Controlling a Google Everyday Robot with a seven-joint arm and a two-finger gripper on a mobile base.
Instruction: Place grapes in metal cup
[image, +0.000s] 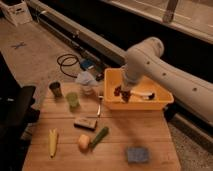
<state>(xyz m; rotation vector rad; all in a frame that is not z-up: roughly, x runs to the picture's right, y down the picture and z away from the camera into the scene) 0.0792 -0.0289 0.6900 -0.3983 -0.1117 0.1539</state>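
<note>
One hand (124, 93) gripping one bunch of grapes (118, 91) over yellow bin (145, 105), one metal cup (55, 89), one green cup (73, 99)

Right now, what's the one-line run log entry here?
gripper: shut on grapes, at yellow bin left end | metal cup: table left side, apart | grapes not yet in cup

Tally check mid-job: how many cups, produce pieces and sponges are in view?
Cups: 2, metal cup, green cup
Produce: 4, grapes in the hand over the yellow bin, orange fruit, green vegetable, yellow piece
Sponges: 1, blue sponge
Total: 7
</note>
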